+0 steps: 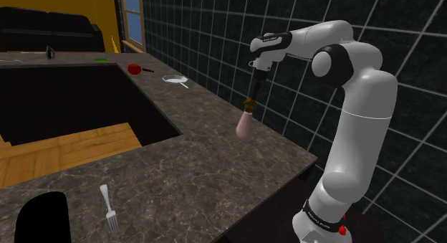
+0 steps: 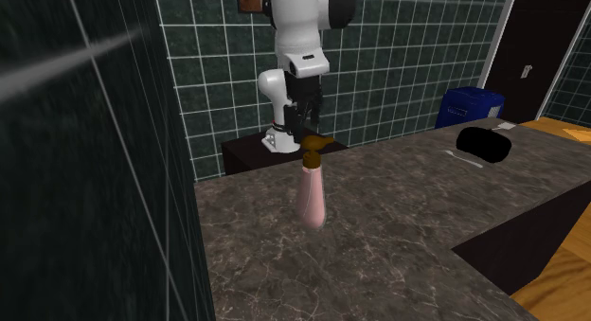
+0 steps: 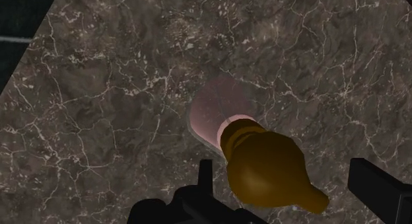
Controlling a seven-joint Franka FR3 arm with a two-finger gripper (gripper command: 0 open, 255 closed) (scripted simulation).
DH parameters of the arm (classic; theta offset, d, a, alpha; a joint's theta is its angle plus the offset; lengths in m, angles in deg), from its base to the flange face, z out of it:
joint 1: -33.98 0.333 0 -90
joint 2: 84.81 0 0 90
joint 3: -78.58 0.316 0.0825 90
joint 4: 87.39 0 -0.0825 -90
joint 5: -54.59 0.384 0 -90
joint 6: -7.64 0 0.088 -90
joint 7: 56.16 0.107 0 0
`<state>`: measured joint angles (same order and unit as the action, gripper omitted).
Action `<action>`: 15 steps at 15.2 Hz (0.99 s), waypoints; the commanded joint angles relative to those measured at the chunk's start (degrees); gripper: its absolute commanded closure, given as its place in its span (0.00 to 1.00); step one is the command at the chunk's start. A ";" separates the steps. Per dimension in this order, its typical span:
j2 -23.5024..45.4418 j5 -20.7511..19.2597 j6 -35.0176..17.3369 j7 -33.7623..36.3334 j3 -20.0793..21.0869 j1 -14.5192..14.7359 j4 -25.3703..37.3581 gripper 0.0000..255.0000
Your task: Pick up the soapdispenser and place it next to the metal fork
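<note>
The dark stone counter (image 1: pixel 215 170) is the biggest thing, and it runs out past the edges of the shoulder view. A dark tiled wall (image 1: pixel 215 34) stands behind it. The white arm (image 1: pixel 362 134) is cut off at its foot in the shoulder view and at its top in the second exterior view. A black shape (image 1: pixel 43 218) sits at the near corner of the counter. It is so dark that I cannot tell what it is, and the picture's edge cuts it.

The soap dispenser (image 2: pixel 311 191) is close to the wall, right under the claw (image 3: pixel 278 164). Its body is pale pink, thin at the neck and wider lower down. On top is a brown pump (image 3: pixel 264 173) with a short spout. I cannot tell if its bottom touches the counter or hangs just above it.

The claw is open. In the wrist view its two black fingers stand apart, one on each side of the pump. One is close by the pump and the other leaves a gap.

The grey fork (image 1: pixel 107 204) lies flat, well apart from the soap dispenser and just beside the black shape. In the second exterior view the black shape hides most of it. Far along the counter lies a small frying pan (image 1: pixel 175 80).
</note>
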<state>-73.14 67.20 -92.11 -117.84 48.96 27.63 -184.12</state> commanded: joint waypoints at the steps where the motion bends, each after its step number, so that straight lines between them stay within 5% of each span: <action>1: 0.15 0.20 -1.36 -0.34 0.06 0.02 -1.27 0.00; 12: 0.22 0.40 -4.05 -0.51 0.25 0.30 -3.89 0.00; 13: 0.22 0.40 -4.05 -0.51 0.25 0.30 -3.89 1.00; 15: 0.22 0.40 -4.05 -0.51 0.25 0.30 -3.89 1.00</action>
<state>-72.90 67.60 -96.16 -118.35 49.21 27.93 -188.01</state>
